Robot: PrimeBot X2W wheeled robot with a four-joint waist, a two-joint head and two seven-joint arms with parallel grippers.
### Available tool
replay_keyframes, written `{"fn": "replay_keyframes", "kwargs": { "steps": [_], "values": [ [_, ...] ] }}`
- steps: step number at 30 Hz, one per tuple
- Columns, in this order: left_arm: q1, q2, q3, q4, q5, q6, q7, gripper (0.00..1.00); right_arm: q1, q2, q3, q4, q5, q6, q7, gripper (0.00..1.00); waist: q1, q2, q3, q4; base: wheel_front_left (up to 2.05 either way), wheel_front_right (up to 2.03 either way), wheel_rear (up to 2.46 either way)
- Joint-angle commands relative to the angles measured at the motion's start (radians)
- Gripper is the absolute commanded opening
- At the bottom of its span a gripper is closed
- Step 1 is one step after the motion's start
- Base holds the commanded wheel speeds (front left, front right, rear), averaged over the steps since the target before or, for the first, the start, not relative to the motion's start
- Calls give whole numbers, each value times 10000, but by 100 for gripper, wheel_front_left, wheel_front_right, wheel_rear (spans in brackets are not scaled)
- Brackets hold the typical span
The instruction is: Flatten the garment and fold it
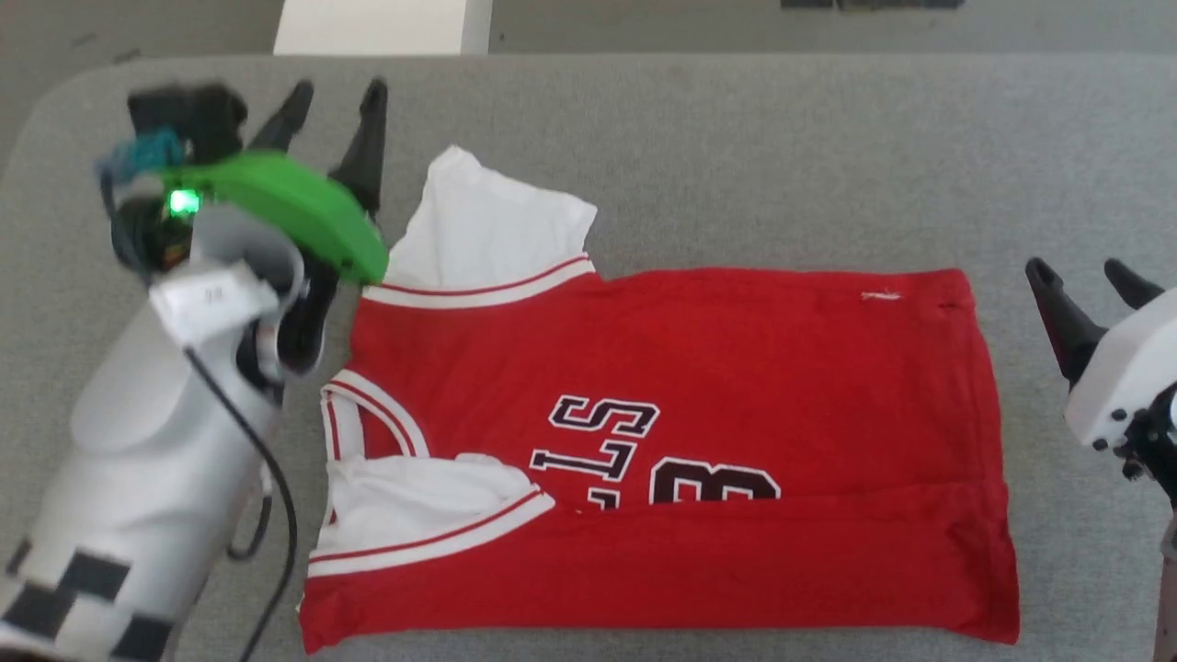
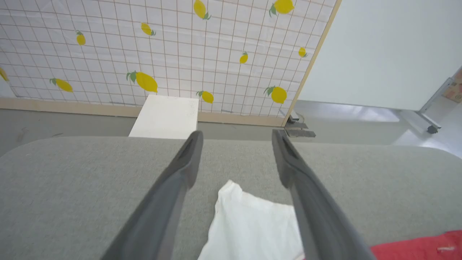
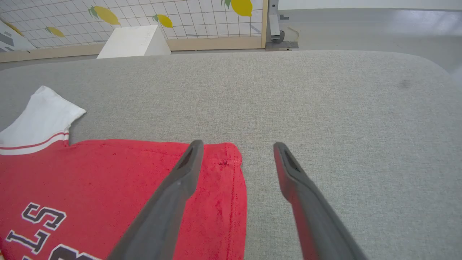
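Garment (image 1: 662, 386), red sleeveless jersey, 1 item: flat on the grey table (image 1: 736, 138), neck to the left, white lining turned out at its far-left corner, near edge folded over the lettering; left pincer (image 1: 337, 92) spread, empty, over that white flap; right pincer (image 1: 1078, 271) spread, empty, just right of the hem.

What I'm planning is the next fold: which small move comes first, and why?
Probably lower the open left gripper onto the white shoulder flap of the jersey: the near edge is folded over the lettering, but that flap juts past the far edge.
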Motion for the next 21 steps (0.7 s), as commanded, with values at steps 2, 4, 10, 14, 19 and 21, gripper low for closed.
{"fn": "replay_keyframes", "kwargs": {
  "steps": [2, 4, 10, 14, 19, 21],
  "values": [
    [-1063, -188, -219, 779, 211, -344, 445, 100, -320, 60, 122, -132, -79, -13, 84, 100, 0, -1, 995, -45, 0, 0, 0],
    [-1842, -325, -355, 1479, 162, -641, 970, 100, -483, 87, 247, -204, -130, -13, 137, 100, 0, -1, 1252, -152, 0, 0, 0],
    [-3545, -548, -915, 3380, -140, -1244, 3604, 100, -737, 195, 535, -389, -279, -13, 288, 100, 0, -1, 1767, -531, 0, 0, 0],
    [-4199, -506, -1436, 4193, -231, -1414, 5786, 100, -741, 265, 540, -525, -316, -13, 394, 100, 0, -1, 2039, -795, 0, 0, 0],
    [-4542, -387, -1850, 4605, -107, -1357, 7107, 100, -725, 302, 400, -771, -318, -13, 470, 100, 0, -1, 2441, -992, 0, 0, 0],
    [-4498, -292, -2030, 4762, 24, -1200, 7455, 100, -739, 326, 385, -865, -333, -13, 482, 100, 0, -1, 2586, -1067, 0, 0, 0]
  ]
}}
